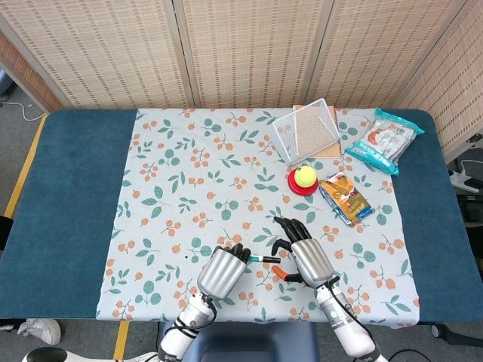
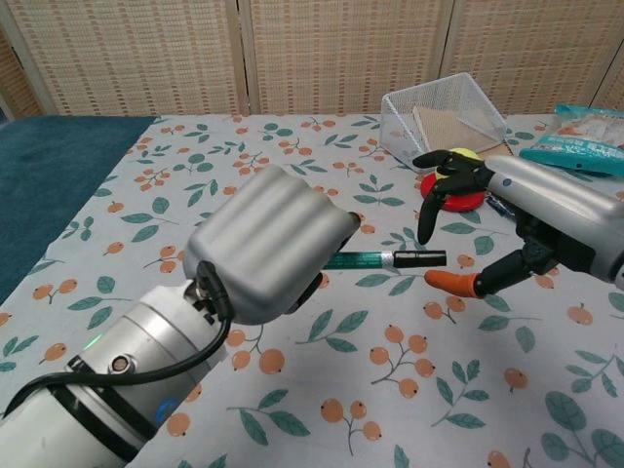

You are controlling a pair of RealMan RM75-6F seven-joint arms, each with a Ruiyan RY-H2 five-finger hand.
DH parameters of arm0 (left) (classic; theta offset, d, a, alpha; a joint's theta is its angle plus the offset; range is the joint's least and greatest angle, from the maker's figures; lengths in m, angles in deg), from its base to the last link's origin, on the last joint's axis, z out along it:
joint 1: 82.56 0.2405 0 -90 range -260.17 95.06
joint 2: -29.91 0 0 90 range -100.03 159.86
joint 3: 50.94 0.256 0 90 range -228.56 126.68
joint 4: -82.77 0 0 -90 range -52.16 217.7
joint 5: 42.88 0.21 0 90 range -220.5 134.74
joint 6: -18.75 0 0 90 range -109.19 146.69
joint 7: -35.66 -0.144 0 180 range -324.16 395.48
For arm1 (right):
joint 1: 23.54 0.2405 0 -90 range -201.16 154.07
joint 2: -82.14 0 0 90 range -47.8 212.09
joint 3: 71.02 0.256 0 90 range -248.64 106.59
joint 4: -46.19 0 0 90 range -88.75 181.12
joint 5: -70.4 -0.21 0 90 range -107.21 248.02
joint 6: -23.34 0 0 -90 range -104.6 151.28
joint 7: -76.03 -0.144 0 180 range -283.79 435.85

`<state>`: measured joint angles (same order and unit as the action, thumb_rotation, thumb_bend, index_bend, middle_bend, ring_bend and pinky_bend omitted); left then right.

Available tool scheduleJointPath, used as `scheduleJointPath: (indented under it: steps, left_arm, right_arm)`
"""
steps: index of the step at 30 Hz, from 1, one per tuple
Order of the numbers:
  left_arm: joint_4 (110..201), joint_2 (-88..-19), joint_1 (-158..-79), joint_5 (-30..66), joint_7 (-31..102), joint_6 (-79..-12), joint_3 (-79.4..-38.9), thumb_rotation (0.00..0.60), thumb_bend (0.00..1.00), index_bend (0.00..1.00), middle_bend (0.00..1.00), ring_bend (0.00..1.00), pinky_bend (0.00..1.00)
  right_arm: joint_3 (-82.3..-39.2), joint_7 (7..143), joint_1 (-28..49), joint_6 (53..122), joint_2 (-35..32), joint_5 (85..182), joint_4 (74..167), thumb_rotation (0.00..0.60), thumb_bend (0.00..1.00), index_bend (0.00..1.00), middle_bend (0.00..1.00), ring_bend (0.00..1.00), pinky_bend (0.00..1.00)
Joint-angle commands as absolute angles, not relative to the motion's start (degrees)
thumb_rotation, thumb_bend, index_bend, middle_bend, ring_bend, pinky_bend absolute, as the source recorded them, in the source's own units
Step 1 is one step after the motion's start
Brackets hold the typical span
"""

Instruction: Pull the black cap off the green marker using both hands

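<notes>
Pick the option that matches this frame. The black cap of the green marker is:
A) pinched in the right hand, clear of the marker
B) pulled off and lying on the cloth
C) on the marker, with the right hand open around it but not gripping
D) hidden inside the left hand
C: in the chest view the black cap sits on the green marker gripped by the left hand, while the right hand has its fingers spread around the cap without closing on it.
</notes>
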<state>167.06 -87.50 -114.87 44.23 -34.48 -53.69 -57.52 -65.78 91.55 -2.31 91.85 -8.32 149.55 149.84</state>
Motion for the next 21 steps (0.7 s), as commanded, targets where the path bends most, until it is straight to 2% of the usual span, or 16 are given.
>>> scheduleJointPath:
  steps: [1,21]
  left_arm:
    - [167.3,-87.5,-114.8,44.2,-34.5,-53.8,-57.4,0.600,0.56,0.91,1.00,0.83,0.98]
    - [169.2,-87.0,-114.3,44.7,-34.6,-54.2,-56.3,0.600,0.56,0.91,1.00,0.83,0.98]
  right_arm:
    - [-65.8,91.8,-2.3,92.0,-8.6,149.4,149.8,0.600,0.16,0.52,0.04,0.00,0.00]
    - [-66.2,91.8,-1.9,92.9,-9.5,149.3,149.6,0.600,0.22,0.60,0.07,0.00,0.00]
